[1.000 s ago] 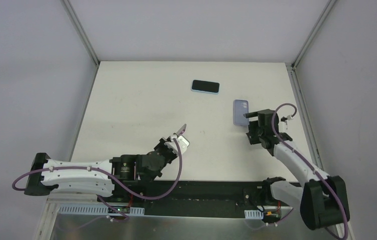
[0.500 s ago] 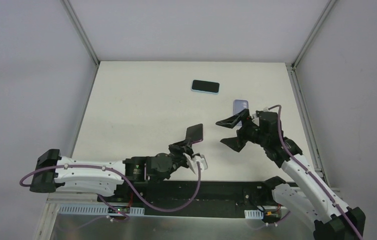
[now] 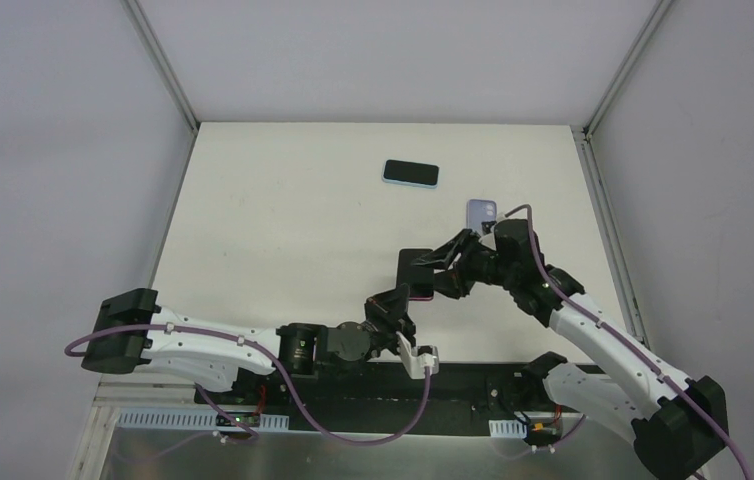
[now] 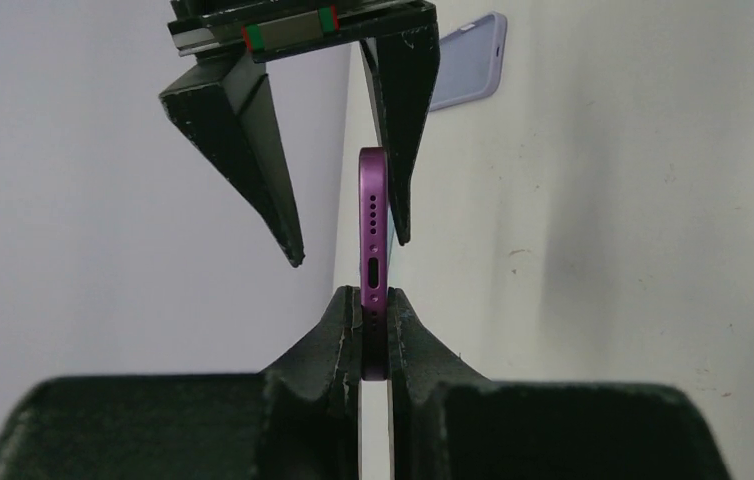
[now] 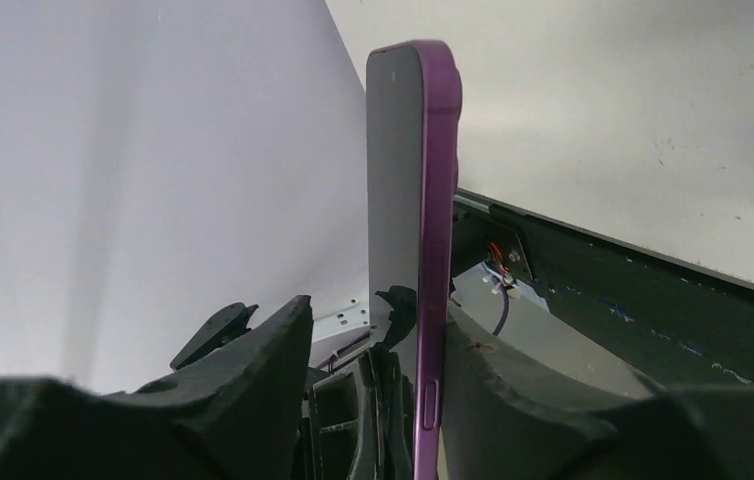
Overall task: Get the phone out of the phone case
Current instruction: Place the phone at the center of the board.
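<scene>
Black fingers of the left gripper (image 4: pixel 374 300) are pinched tight on one short end of the purple phone (image 4: pixel 374 215), the end with the charging port and the rows of small holes. That arm reaches in low from the near left of the table (image 3: pixel 283 200) and holds the phone up off the surface, edge-on to its own wrist camera.

Just past that grip, the right gripper (image 4: pixel 349 250) comes in from the opposite side and straddles one of the phone's long sides. Its jaws are partly spread and not clamped. In the left wrist view one finger lies close along one face of the phone, though I cannot tell whether it is touching, while the other finger stands clearly apart from the dark screen side. The right wrist view shows the same, with the phone standing between the two fingers and a gap on the screen side. The phone hangs between the two grippers, above the middle of the table and somewhat toward the right.

Farther back and to the right, the lavender phone case (image 3: pixel 482 212) lies flat on the table, apart from the phone and from both grippers.

Beyond it, near the far edge, a second dark-screened phone in a light blue case (image 3: pixel 411 173) lies flat.
</scene>
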